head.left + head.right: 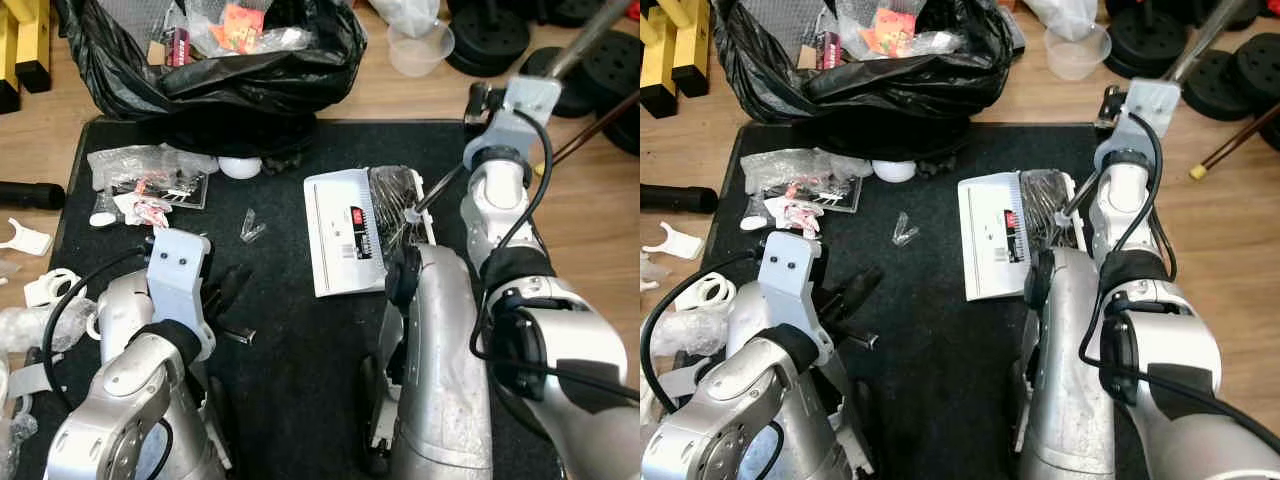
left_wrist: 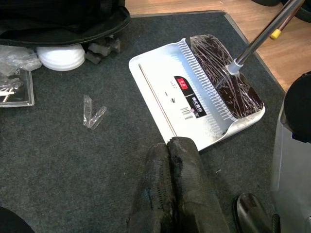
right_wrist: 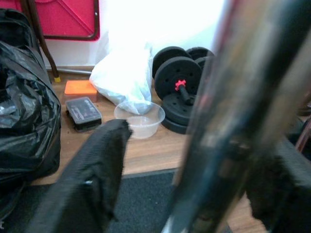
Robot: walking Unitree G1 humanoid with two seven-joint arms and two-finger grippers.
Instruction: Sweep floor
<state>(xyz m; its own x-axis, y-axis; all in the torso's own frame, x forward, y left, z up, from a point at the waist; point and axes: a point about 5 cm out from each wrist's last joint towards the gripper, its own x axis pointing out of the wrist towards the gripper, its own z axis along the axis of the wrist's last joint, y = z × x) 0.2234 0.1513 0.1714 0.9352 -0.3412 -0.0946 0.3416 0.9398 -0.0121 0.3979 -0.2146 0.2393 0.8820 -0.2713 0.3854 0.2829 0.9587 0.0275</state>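
Dustpan point(image 1: 350, 230), white w/ a plastic-wrapped brush head nested in it, lies flat mid-mat point(image 1: 300, 400) so you can push scraps onto its lip; your right gripper point(image 3: 194, 160) is open round the metal pole point(image 2: 262, 36), not gripping it. Left gripper point(image 2: 172, 189) hovers nr the pan's edge, fingers pressed together w/ nothing in them, and the small clear wrapper point(image 2: 93, 111) lies just beside the pan, prob. first to go in.

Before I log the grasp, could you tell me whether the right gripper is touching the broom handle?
Not touching. In the right wrist view the metal broom handle runs between the right gripper's black fingers, which are open, with a clear gap on the left side.
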